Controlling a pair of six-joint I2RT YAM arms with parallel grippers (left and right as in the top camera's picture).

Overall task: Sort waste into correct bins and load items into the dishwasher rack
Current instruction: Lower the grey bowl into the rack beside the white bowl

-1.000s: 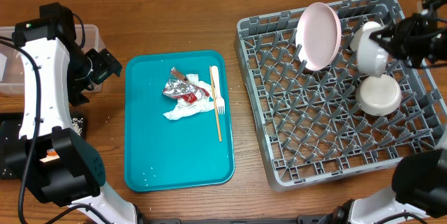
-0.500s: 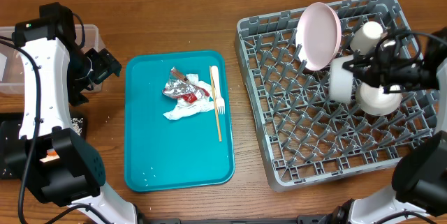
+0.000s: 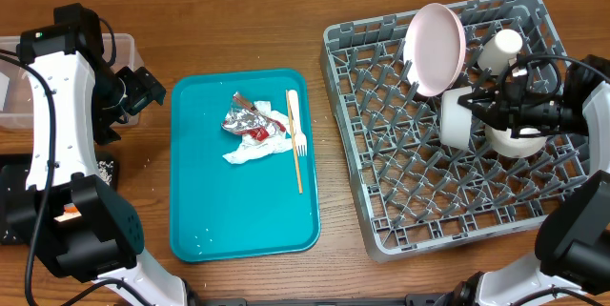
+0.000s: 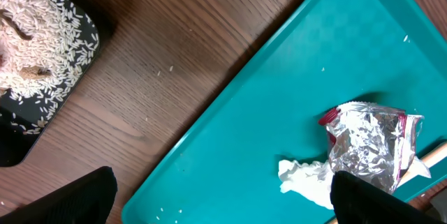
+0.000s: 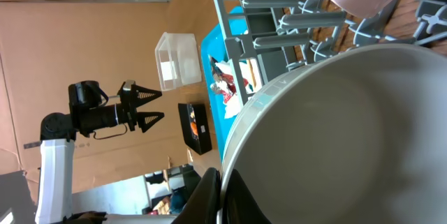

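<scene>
Bright, even overhead light; soft short shadows edge the flat teal plastic tray (image 3: 200,211) on the wooden table (image 3: 267,20). The crumpled silver-and-red foil wrapper (image 4: 367,140) glints. The small white bowl (image 5: 349,133), close to the right wrist camera, looks soft and stretched

A big teal tray (image 3: 210,201) lies flat on a brown wooden table (image 3: 248,20). In the overhead view the tray is at about 9 o'clock from the middle. It has round corners and a low raised edge. Its long sides run from 12 o'clock to 6 o'clock.

A thin wooden stick (image 3: 298,173) lies on the tray, close to the 3 o'clock edge. It points from 12 o'clock down to 6 o'clock.

In the right wrist view, a plain brown cardboard wall (image 5: 84,35) fills the 10 o'clock part.
</scene>
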